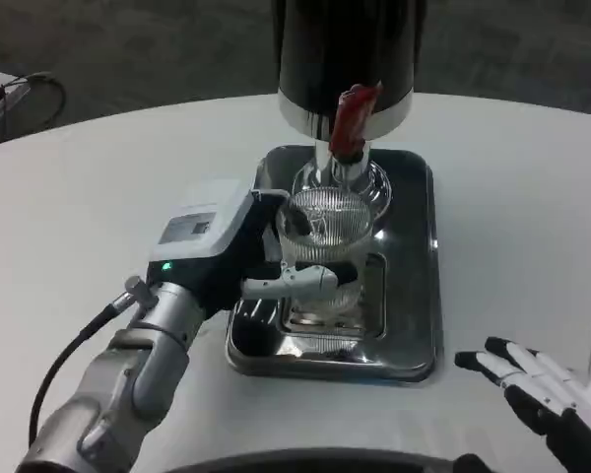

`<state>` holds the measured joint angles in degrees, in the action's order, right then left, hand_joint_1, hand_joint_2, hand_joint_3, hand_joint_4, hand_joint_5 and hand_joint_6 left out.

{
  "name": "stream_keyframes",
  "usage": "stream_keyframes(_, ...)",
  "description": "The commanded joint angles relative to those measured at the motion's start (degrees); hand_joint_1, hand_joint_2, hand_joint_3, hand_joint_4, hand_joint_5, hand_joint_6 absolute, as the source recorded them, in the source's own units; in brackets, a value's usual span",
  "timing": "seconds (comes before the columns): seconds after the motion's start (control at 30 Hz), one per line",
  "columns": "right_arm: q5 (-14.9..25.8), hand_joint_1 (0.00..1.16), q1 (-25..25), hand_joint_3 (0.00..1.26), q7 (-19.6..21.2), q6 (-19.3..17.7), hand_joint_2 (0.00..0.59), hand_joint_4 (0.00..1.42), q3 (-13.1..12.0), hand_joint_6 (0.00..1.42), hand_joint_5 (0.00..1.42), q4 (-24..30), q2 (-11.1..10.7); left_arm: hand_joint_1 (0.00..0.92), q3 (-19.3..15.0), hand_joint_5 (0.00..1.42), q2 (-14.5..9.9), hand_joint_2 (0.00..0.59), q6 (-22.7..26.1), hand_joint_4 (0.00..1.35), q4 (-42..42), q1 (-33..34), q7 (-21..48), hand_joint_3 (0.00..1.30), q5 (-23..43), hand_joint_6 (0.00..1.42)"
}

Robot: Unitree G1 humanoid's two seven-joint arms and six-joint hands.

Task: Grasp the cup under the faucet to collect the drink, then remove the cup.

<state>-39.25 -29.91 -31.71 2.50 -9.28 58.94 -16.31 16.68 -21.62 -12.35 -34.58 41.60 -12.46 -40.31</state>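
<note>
A clear ribbed glass cup (325, 236) is held above the steel drip tray (414, 325), just below the dispenser's faucet with its red lever (355, 118). My left hand (231, 241) wraps around the cup from the left, a finger (300, 279) crossing its front. The black drink dispenser (350, 59) rises behind the tray. My right hand (547, 389) hovers above the table at the lower right, fingers spread, holding nothing. I cannot tell whether liquid is in the cup.
The white round table (79, 197) extends on both sides of the tray. A white box with a cable (5, 89) lies on the floor at the far left.
</note>
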Motion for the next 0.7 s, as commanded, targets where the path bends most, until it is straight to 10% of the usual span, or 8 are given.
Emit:
stream_keyframes(0.03,-0.13,0.26,0.66,0.11,-0.39,1.21,0.452,0.0,0.9,0.03,0.0,-0.49,-0.41,0.149,0.03,0.63,-1.15,0.082,-0.96,0.41,-1.07,0.99,-0.2,0.45,0.52,0.78)
stream_keyframes(0.2,-0.16,0.27,1.44,0.11,-0.46,1.93,0.45,0.0,1.43,0.04,0.0,-0.83,-0.83,0.108,-0.15,0.49,-1.51,0.073,-1.35,0.28,-1.32,1.69,0.24,0.37,1.08,0.54)
stream_keyframes(0.7,-0.14,0.29,2.51,0.12,-0.33,3.9,0.453,0.0,2.83,0.05,0.03,-0.97,-1.94,0.075,-1.25,0.38,-3.05,0.062,-4.54,0.14,2.35,0.53,2.11,0.23,4.79,0.45)
